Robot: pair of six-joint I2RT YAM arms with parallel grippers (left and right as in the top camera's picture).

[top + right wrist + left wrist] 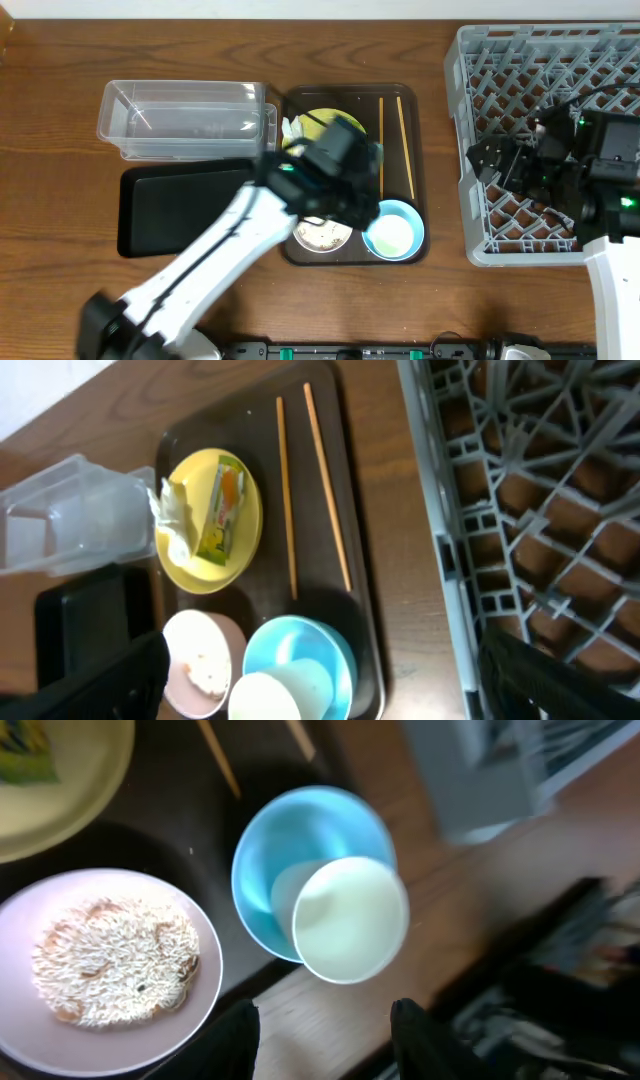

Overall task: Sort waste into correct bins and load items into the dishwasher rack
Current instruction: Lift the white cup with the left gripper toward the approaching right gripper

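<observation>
The left fingers (232, 1042) stood apart and held nothing, and the cup (350, 920) sat tipped in the blue bowl (262, 850) just ahead of them, so I think they had to slide around its rim and squeeze softly, while the right fingers (105, 680) hung wide open over the rack (520, 510).

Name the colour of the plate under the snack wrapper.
Yellow plate, clearest in the right wrist view.

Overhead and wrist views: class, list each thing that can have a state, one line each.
yellow plate, holding tissue and wrapper
pink bowl, holding rice scraps
blue bowl, holding the white cup
clear tub, empty
black tray, visible part empty
dishwasher rack, no dishes seen
left gripper, open
right gripper, open
</observation>
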